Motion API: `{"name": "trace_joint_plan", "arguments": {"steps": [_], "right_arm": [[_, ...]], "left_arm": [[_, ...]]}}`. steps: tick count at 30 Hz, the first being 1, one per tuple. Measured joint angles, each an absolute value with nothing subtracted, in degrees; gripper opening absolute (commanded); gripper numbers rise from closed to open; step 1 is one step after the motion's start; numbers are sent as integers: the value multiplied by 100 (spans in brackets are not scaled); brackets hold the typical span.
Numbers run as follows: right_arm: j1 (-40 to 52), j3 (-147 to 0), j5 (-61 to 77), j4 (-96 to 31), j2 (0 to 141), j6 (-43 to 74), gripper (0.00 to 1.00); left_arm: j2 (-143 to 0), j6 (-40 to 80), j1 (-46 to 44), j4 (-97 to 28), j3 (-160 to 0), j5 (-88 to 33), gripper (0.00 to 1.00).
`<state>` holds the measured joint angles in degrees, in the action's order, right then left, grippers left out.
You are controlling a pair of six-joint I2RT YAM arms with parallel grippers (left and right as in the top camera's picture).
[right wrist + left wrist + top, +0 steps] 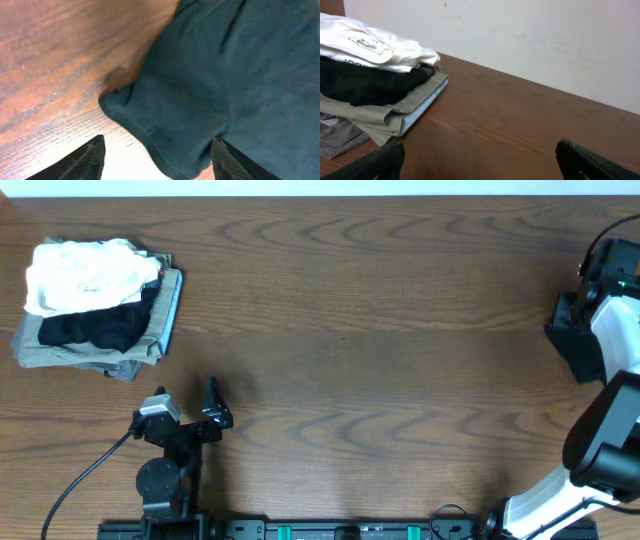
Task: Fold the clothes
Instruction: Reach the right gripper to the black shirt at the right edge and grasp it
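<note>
The black T-shirt [225, 75] fills the right part of the right wrist view as dark soft fabric lying on the wooden table. A folded corner of it reaches down between the fingers of my right gripper [157, 142], which is open around that corner without pinching it. In the overhead view the right arm [610, 330] is at the table's right edge and hides part of its gripper. My left gripper [215, 405] is open and empty near the front left. It also shows in the left wrist view [479, 147], well above bare wood.
A stack of folded garments [95, 305] lies at the back left: white on top, a black one under it, grey ones below. It shows in the left wrist view [375, 75] too. The wooden table [380, 330] spreads between the arms.
</note>
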<state>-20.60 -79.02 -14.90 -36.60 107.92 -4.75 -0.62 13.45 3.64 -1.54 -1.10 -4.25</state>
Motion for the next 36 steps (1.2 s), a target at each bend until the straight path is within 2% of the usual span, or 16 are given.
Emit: {"name": "trace_joint_plan", "arguments": {"steps": [16, 20, 32, 36], "right_arm": [[-2073, -7905, -864, -3291, 11625, -821, 70], [-2075, -7905, -854, -3127, 11769, -829, 65], [-2108, -7907, -827, -2805, 11867, -843, 64], [-2185, -7915, -784, -2775, 11937, -862, 54]], "left_arm": [[-62, 1345, 362, -156, -110, -425, 98], [-62, 1345, 362, -156, -110, -425, 98], [-62, 1347, 364, -156, -110, -425, 98], [-62, 1347, 362, -156, -110, -425, 98]]}}
